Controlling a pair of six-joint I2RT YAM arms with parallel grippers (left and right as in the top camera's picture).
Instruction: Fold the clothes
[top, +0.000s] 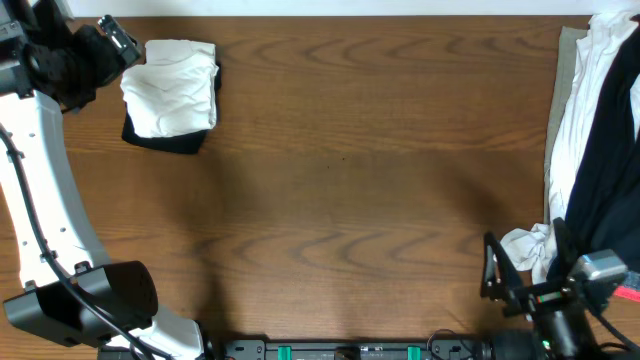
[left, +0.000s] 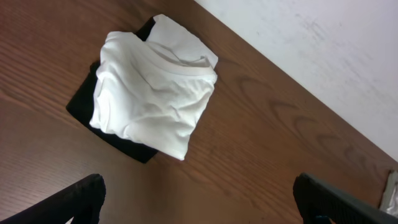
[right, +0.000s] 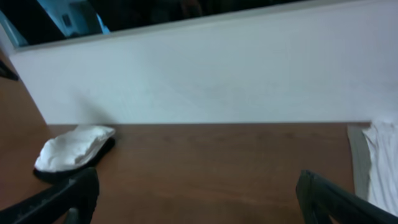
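Overhead has a folded white garment (top: 170, 88), soft, creased and puffy-square, sitting on a flat folded black garment (top: 165, 142) at the far left corner of the wood-grain table (top: 350, 180). A loose pile of clothes (top: 585, 130), white and black fabric in long rumpled drapes, spills along the right edge. The left gripper (left: 199, 186) hovers just beside the folded stack, jaws spread wide and empty, and the right gripper (right: 196, 186), by the pile's near end, is equally released, grasping nothing.
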